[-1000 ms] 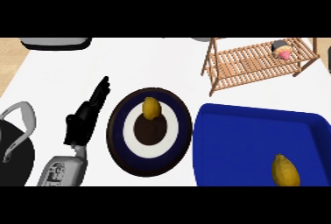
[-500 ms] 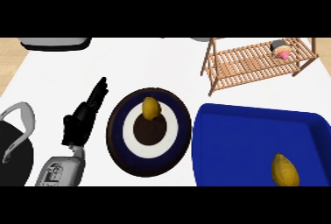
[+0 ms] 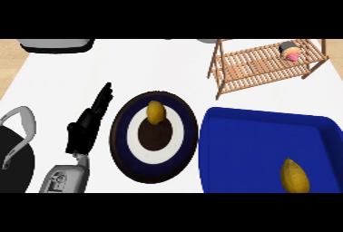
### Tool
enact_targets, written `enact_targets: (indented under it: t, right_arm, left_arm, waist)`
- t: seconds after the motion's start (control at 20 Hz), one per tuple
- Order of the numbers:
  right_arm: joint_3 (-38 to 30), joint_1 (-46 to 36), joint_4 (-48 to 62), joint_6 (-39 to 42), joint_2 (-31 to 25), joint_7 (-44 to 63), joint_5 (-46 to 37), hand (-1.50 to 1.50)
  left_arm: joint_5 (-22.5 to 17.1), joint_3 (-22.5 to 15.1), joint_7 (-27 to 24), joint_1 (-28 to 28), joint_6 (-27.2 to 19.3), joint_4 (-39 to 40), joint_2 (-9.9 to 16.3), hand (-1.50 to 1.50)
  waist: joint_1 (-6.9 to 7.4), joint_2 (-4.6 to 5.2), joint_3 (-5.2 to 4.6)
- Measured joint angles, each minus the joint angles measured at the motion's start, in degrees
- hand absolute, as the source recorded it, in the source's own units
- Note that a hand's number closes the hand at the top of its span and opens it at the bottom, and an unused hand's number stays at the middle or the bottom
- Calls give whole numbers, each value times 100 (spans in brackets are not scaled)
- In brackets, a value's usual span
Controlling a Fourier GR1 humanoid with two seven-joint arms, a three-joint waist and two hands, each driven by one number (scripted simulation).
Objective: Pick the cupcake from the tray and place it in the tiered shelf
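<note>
Already the cupcake (image 3: 291, 51) sits on the tiered shelf (image 3: 258, 68), top right. Left hand (image 3: 87, 124) rests beside plate (image 3: 155, 136), fingers straight, holding nothing. Blue tray (image 3: 254, 149) holds a yellow fruit (image 3: 295, 176).

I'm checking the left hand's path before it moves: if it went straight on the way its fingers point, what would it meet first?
Probably nothing: the left hand points up and slightly right, passing left of the plate over bare counter toward its far edge. Its height above the counter is unclear.
</note>
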State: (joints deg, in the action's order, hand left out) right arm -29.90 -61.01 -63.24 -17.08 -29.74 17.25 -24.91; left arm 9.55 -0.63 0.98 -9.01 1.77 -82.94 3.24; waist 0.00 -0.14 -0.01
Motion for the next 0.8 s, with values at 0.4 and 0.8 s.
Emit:
enact_targets:
  t: [0.4, 0.8]
  right_arm:
    - [-773, 364, -91, 623, -1150, 959, 552, -150]
    - [-1619, 1533, 233, 2236, -2500, 1060, 1305, -150]
  left_arm:
    - [17, -2, 79, 133, -4, -193, 39, 0]
    - [11, -5, 69, 217, -19, -288, 20, 0]
  waist:
    - [-71, -13, 0]
    - [-110, -10, 5]
